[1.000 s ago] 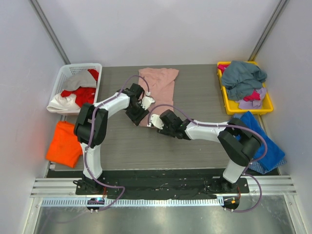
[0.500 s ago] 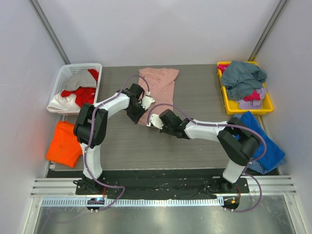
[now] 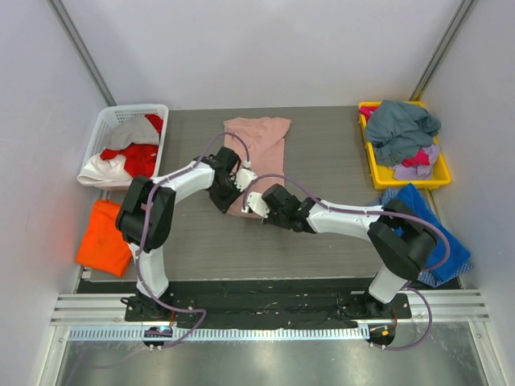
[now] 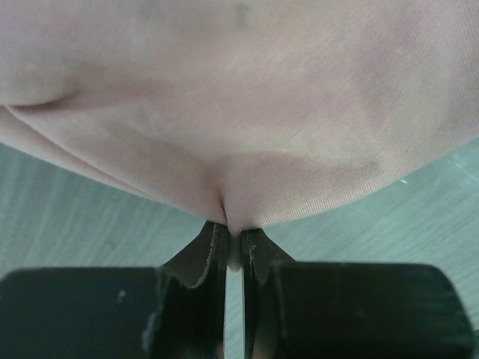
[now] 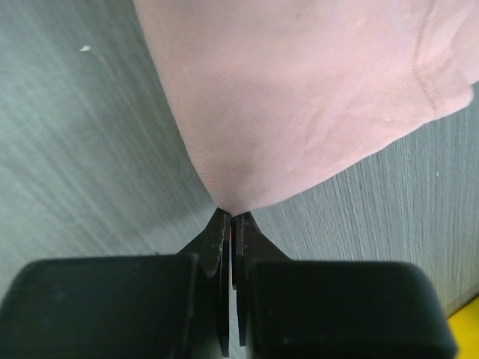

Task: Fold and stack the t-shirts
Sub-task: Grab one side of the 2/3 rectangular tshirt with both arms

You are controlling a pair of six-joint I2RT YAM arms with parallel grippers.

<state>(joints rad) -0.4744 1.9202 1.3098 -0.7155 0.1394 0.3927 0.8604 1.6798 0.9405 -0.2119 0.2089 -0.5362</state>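
We judge the pink t-shirt (image 3: 261, 141), centre-far on the table (image 3: 330, 161), light, limp and prone to sagging; left gripper (image 4: 233, 233) and right gripper (image 5: 231, 217) each pinch its near edge, a sound hold.

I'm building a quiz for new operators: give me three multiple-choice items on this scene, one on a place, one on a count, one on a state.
1. The orange shirt lies: A. at the table's left edge, on the near side of the white basket; B. inside that basket; C. folded mid-table.
2. Containers holding clothes: A. one; B. two; C. three.
3. The left gripper is: A. wide open; B. holding the orange shirt; C. shut on the pink shirt's edge.
A, the top view shows it there; B, the white basket and the yellow bin; C, its wrist view shows fabric pinched between closed fingers.
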